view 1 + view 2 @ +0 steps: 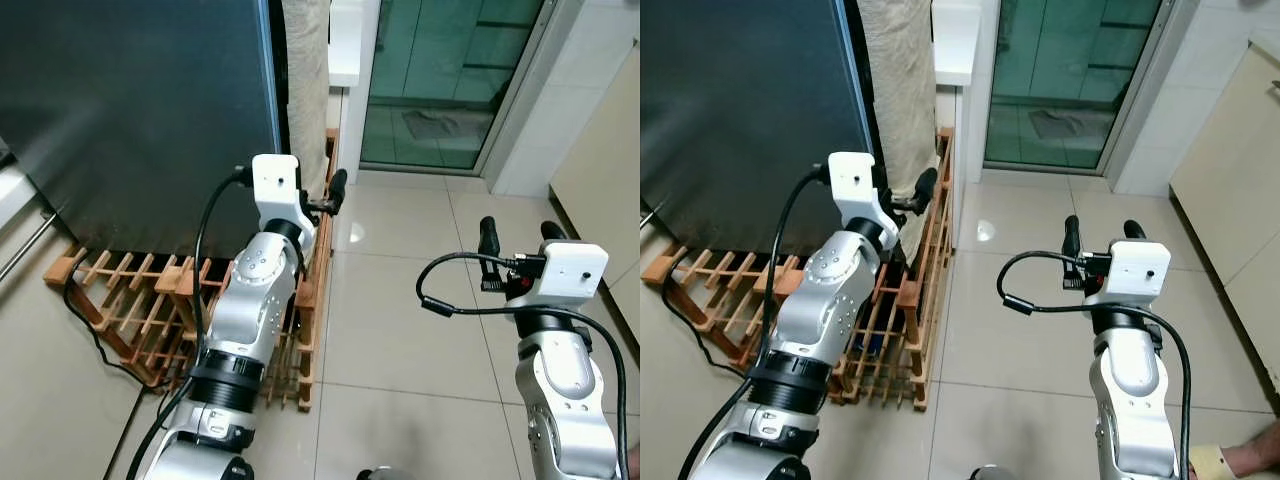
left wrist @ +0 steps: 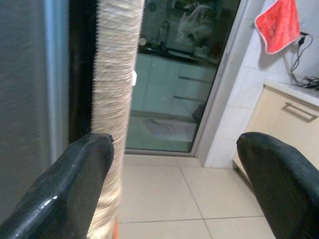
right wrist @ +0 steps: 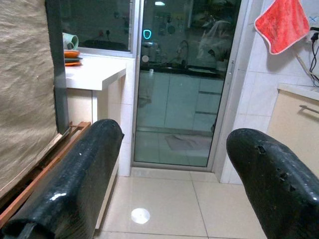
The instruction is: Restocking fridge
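Fridge: dark grey door shut, upright, standing on wooden rack.

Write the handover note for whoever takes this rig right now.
Left gripper: open, empty, raised at the fridge's right front edge, beside the beige woven cover hanging down that side.
Right gripper: open, empty, held out over the tiled floor, away from the fridge.
Fridge stands on a wooden slatted rack; its dark door looks shut.
Done: robot is standing at the fridge.
Left: open the door, fetch and load the items; none in view yet.
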You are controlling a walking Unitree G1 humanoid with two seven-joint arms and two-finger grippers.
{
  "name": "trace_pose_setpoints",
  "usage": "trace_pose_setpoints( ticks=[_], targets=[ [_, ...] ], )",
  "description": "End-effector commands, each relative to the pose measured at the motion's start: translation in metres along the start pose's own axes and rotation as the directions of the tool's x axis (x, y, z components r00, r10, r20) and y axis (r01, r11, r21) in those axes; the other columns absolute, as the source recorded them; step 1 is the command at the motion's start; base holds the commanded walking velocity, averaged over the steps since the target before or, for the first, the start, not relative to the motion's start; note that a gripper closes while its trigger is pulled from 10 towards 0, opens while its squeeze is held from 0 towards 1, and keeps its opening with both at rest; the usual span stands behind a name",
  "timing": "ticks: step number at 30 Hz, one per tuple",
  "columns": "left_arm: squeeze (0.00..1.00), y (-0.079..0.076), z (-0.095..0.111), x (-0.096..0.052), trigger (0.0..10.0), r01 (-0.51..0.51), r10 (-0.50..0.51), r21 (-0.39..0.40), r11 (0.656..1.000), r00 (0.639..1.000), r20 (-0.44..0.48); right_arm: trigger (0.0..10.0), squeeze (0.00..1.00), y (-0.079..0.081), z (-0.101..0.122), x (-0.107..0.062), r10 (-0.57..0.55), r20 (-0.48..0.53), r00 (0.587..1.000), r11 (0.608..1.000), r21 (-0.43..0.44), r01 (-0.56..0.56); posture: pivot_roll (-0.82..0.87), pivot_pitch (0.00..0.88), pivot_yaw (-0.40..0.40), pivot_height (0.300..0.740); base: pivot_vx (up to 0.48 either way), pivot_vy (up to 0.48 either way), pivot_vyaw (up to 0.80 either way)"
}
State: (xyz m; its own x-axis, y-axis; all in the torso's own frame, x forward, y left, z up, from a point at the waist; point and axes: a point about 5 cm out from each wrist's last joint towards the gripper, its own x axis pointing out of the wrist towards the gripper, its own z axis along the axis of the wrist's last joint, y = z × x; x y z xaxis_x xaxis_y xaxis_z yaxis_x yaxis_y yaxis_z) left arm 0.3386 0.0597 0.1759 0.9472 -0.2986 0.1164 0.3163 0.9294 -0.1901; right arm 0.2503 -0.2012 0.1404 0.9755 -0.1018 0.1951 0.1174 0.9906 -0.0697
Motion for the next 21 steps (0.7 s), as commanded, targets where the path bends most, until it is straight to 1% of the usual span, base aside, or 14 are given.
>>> trace_pose_setpoints(
  ticks=[1, 3, 7, 12, 15, 16, 17, 21],
  targets=[
    [0.00, -0.008, 0.005, 0.007, 10.0, 0.025, -0.025, 0.016, 1.000, 1.000, 0.013, 10.0, 0.00, 0.001, -0.005, -0.002, -0.002, -0.029, 1.000, 1.000, 0.008, 0.003, -0.18, 0.000, 0.030, 0.740, 0.000, 0.000, 0.00],
    [0.00, -0.009, 0.006, 0.009, 10.0, 0.027, -0.027, 0.018, 0.999, 1.000, 0.015, 10.0, 0.00, 0.001, -0.005, -0.002, -0.002, -0.030, 1.000, 1.000, 0.009, 0.002, -0.18, 0.000, 0.030, 0.740, 0.000, 0.000, 0.00],
    [0.00, -0.011, 0.011, 0.022, 10.0, 0.005, -0.006, 0.037, 0.999, 1.000, 0.031, 10.0, 0.00, 0.003, -0.004, -0.003, 0.006, -0.029, 1.000, 1.000, 0.007, -0.006, -0.19, 0.000, 0.032, 0.740, 0.000, 0.000, 0.00],
    [0.00, -0.010, 0.015, 0.026, 10.0, -0.008, 0.006, 0.036, 0.999, 0.999, 0.039, 10.0, 0.00, 0.003, -0.005, -0.005, 0.004, -0.032, 0.999, 1.000, 0.005, -0.004, -0.19, 0.000, 0.039, 0.740, 0.000, 0.000, 0.00],
    [0.00, -0.008, 0.018, 0.024, 10.0, -0.002, 0.001, 0.031, 1.000, 0.999, 0.046, 10.0, 0.00, 0.002, -0.005, -0.006, 0.001, -0.033, 0.999, 1.000, 0.003, -0.001, -0.20, 0.000, 0.042, 0.740, 0.000, 0.000, 0.00],
    [0.00, -0.003, 0.017, 0.019, 10.0, 0.006, -0.007, 0.030, 1.000, 0.999, 0.039, 10.0, 0.00, 0.002, -0.006, -0.007, -0.003, -0.036, 0.999, 1.000, 0.003, 0.003, -0.20, 0.000, 0.044, 0.740, 0.000, 0.000, 0.00],
    [0.00, -0.003, 0.017, 0.019, 10.0, 0.006, -0.007, 0.030, 1.000, 0.999, 0.039, 10.0, 0.00, 0.002, -0.006, -0.007, -0.003, -0.036, 0.999, 1.000, 0.003, 0.003, -0.20, 0.000, 0.044, 0.740, 0.000, 0.000, 0.00],
    [0.00, 0.007, 0.012, 0.011, 10.0, -0.006, 0.005, 0.032, 0.999, 1.000, 0.022, 10.0, 0.00, 0.002, -0.008, -0.008, -0.003, -0.043, 0.999, 1.000, 0.001, 0.003, -0.19, 0.000, 0.043, 0.740, 0.000, 0.000, 0.00]
  ],
)
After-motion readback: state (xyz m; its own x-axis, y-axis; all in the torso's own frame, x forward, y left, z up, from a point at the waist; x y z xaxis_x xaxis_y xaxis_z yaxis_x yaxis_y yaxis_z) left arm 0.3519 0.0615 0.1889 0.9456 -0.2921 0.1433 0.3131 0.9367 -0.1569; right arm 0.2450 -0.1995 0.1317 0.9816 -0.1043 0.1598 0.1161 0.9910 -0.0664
